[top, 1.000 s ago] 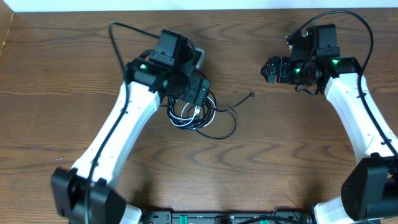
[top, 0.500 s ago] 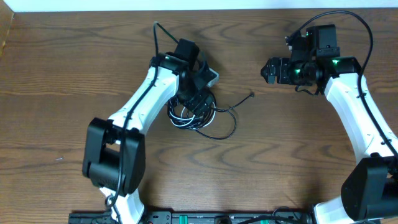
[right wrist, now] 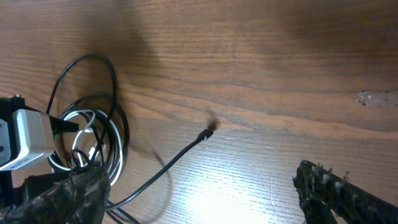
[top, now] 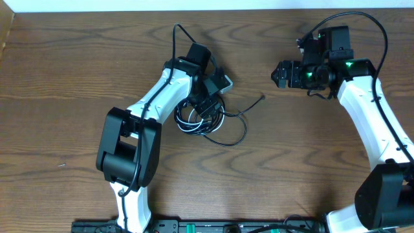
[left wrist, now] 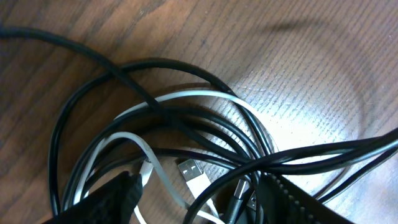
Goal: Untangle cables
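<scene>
Left gripper (top: 209, 107) points down over a tangled coil of cords on a brown wooden table (top: 65, 77). Its jaws stand partly apart and straddle the coil. The left wrist view shows several strands and a flat white plug (left wrist: 189, 171) lying loose between the fingers, with nothing pinched. The coil is made of a thin white cord (left wrist: 186, 94) threaded through loops of a thin black cord (right wrist: 169, 162), and it sits directly under this gripper.

From the coil, one loose black tail runs away to the robot's right and slightly toward the far edge of the table, ending in a small black plug (right wrist: 207, 132). That tail's long axis points toward the right gripper (top: 283, 72), which hovers well apart from it with jaws wide and empty.

The coil belongs to the left gripper, while the free plug end lies nearer the right arm. Drawing the tail out would likely mean pulling along that line, away from the coil.
</scene>
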Action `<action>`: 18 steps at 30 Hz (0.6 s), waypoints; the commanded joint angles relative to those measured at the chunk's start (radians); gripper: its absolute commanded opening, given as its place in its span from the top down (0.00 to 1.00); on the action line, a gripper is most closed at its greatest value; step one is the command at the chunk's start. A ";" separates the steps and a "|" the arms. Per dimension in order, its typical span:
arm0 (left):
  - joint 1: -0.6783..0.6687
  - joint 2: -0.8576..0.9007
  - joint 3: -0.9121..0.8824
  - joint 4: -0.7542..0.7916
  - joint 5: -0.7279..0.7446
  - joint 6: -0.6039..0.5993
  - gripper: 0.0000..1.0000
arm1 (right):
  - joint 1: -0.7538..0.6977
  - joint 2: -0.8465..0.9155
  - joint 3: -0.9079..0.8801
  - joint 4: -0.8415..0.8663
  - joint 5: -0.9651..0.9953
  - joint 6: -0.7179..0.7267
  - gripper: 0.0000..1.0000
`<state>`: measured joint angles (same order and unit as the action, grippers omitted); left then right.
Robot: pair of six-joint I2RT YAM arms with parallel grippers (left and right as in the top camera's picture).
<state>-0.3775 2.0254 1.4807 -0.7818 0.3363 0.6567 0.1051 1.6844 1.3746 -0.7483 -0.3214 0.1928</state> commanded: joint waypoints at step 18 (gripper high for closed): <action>-0.021 -0.136 -0.003 0.016 0.019 0.176 0.51 | 0.015 0.003 0.018 0.004 -0.006 -0.015 0.07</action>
<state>-0.3851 1.9575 1.4796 -0.7639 0.3389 0.7719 0.1108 1.6844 1.3746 -0.7467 -0.3214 0.1928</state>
